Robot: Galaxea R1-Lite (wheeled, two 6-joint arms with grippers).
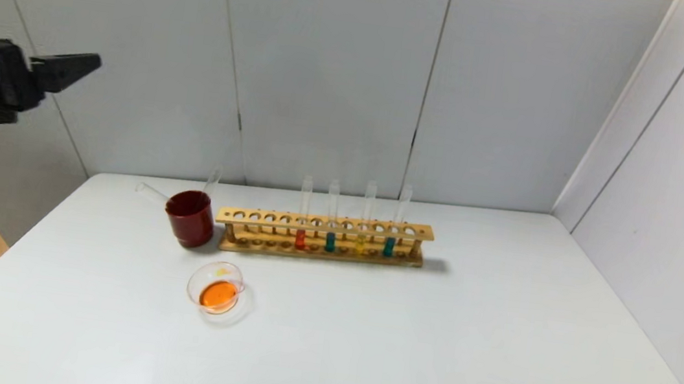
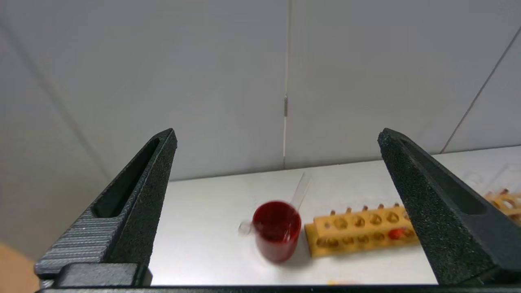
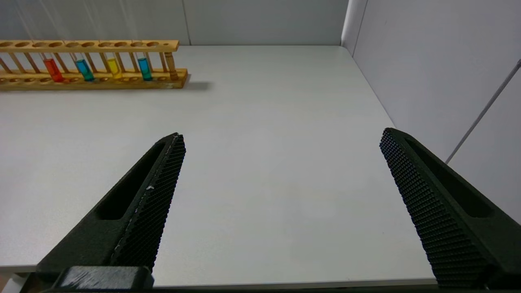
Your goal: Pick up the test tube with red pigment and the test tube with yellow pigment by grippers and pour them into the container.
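Note:
The test tube with red pigment [image 1: 300, 238] and the test tube with yellow pigment [image 1: 360, 242] stand upright in a wooden rack [image 1: 325, 224] at the back of the white table. Both also show in the right wrist view, red [image 3: 53, 70] and yellow [image 3: 114, 68]. The container [image 1: 216, 288], a shallow glass dish, holds orange liquid in front of the rack's left end. My left gripper [image 1: 70, 68] hangs high at the far left, off the table, open and empty [image 2: 276, 136]. The right gripper [image 3: 281, 136] is open over bare table, well right of the rack.
Two teal-liquid tubes [image 1: 330, 241] [image 1: 389, 246] share the rack. A dark red cup [image 1: 190, 218] next to the rack's left end holds two empty leaning glass tubes [image 1: 211, 181]. Grey wall panels close the back and right sides. The table's left edge drops to a wooden floor.

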